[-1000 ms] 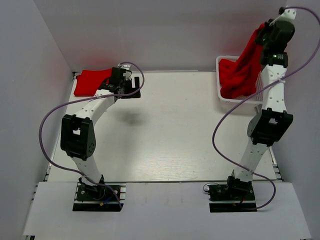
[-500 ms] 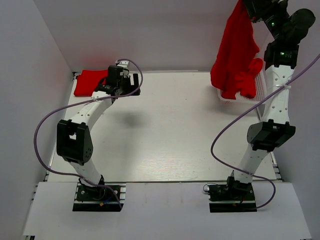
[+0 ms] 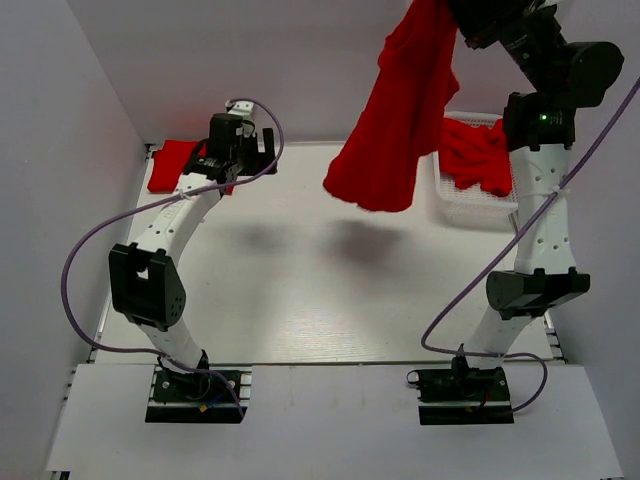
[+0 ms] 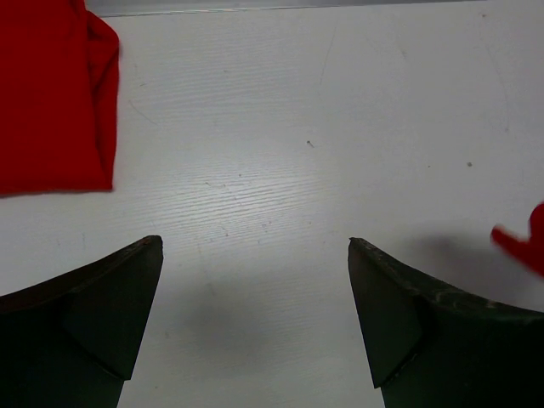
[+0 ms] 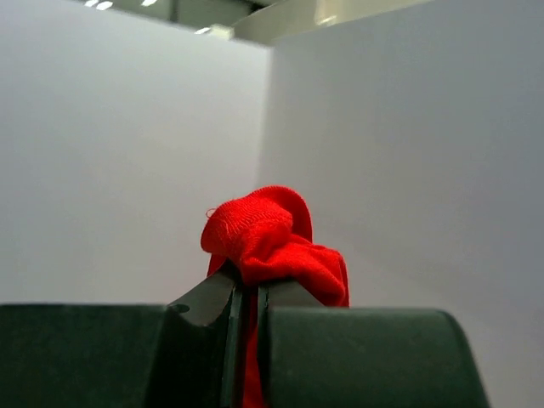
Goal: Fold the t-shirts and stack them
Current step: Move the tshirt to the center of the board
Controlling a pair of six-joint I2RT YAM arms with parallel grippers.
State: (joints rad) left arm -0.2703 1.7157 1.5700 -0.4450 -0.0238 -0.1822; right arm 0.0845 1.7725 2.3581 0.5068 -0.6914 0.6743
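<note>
The right gripper is raised high above the white mesh basket, up at the top edge of the overhead view. Its jaws are pressed together on a bunched fold of red cloth, with only a thin seam between them in the wrist view and a knob of fabric sticking out above the fingertips. This is the hanging t-shirt. It drapes down from the jaws in a long loose sheet. Its lower hem is in the air to the left of the basket, clear of the counter, where it casts a soft shadow.

Inside the basket lies a crumpled heap of t-shirts, the same bright red, spread across the basket to its left-hand wall. From these views I cannot tell how many shirts are in the heap.

Well apart from the basket, at the opposite far corner of the counter, lies the folded t-shirt. It is flat with a straight lower edge, and its right side shows a doubled fold in the left wrist view.

The left gripper is on the basket side of that folded t-shirt, near it but not touching. Its jaws are spread wide and hold nothing, with bare counter showing between the two dark fingers. A small sliver of red fabric shows at the right border of the left wrist view, towards the basket. I cannot tell which shirt it belongs to.
</note>
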